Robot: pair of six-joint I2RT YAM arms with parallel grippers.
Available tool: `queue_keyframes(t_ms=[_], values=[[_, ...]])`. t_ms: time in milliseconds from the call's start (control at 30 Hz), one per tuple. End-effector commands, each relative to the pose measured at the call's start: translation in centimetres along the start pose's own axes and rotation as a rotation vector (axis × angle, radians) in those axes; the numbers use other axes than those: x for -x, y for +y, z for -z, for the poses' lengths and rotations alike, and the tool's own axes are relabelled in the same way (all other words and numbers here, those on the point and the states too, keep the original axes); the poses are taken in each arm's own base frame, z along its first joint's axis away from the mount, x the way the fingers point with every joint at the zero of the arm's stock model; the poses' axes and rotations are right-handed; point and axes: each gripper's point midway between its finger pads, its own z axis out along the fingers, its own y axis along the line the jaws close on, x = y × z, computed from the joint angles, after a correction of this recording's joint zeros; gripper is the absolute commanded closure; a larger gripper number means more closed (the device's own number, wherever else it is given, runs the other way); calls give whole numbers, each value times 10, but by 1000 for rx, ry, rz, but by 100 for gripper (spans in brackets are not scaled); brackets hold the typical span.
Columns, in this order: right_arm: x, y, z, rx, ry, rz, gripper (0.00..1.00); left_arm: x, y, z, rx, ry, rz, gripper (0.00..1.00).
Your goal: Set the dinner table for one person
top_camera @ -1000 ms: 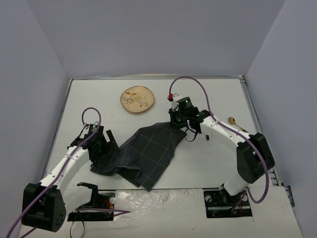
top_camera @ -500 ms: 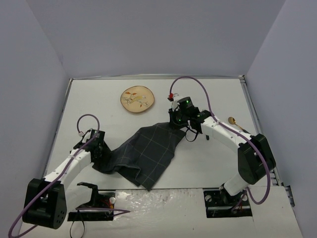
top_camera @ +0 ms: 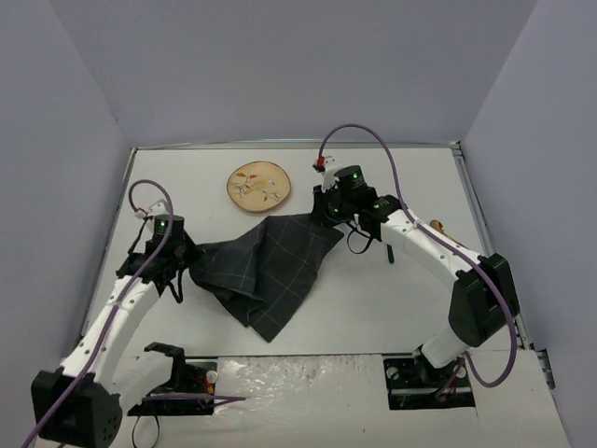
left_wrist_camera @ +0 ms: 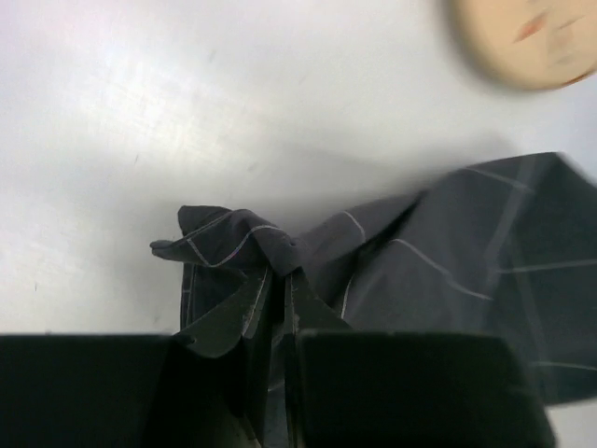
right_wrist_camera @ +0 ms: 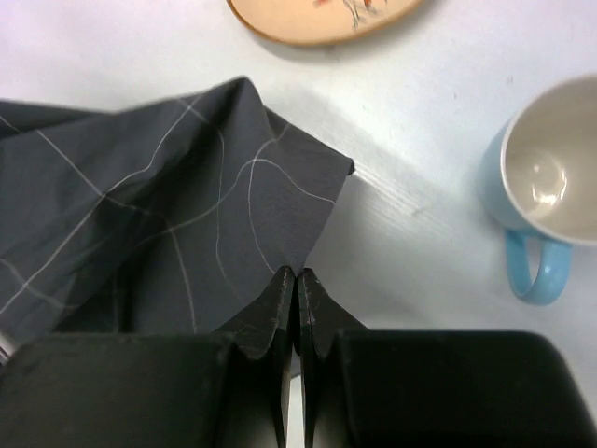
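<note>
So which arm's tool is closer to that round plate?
Right. The right tool pinches a corner of the cloth just to the right of the plate, slightly toward the bases. The left tool grips the opposite corner, farther off to the plate's left.

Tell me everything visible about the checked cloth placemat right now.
The placemat is dark grey cloth with thin pale check lines. It is rumpled and stretched between the left pincer, shut on a bunched corner, and the right pincer, shut on the opposite edge. Its near part appears to drape onto the white dinner table.
</note>
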Motion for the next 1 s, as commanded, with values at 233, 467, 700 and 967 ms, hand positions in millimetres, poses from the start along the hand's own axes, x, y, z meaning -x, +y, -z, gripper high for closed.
queue_keyframes(t_ms=[233,467,700,967], values=[[56,38,56,132,-209,59,100,49,18,81,-38,-304,91,100],[-39,23,25,108,11,-60,100,-56,81,39,165,-55,362,94],[-107,19,8,50,168,-106,100,-13,63,56,97,-172,221,26],[-151,10,-10,-61,290,-130,100,41,-33,39,-173,-152,-94,21]])
